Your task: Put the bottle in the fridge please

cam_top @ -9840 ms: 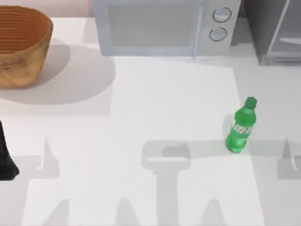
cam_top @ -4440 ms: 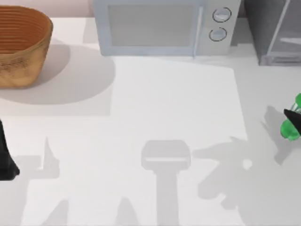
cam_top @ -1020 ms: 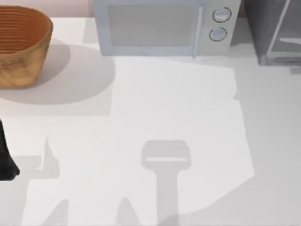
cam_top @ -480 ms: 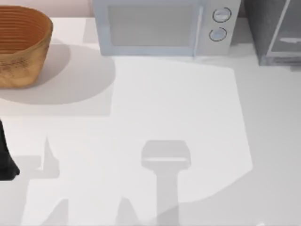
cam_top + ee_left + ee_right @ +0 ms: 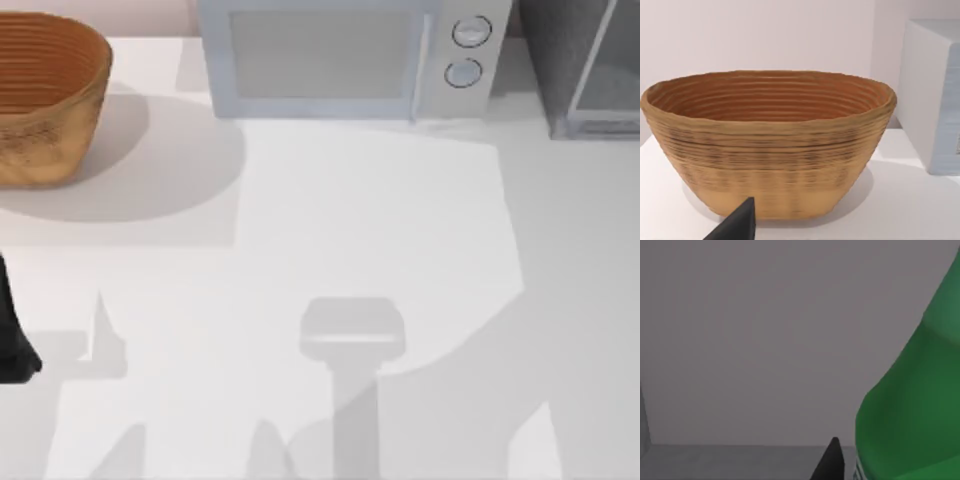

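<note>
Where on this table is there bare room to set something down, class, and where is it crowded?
The widest bare patch of table lies in front of the microwave, running toward the near edge. A smaller one sits below the basket, bordered by the parked left arm. The back edge is crowded: basket, microwave, fridge.

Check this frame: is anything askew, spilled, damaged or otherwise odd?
Nothing stands out. The basket sits upright at the table's far left, the microwave and the fridge stand square along the back, and nothing is spilled. The bottle looks intact, close to the right wrist camera.
</note>
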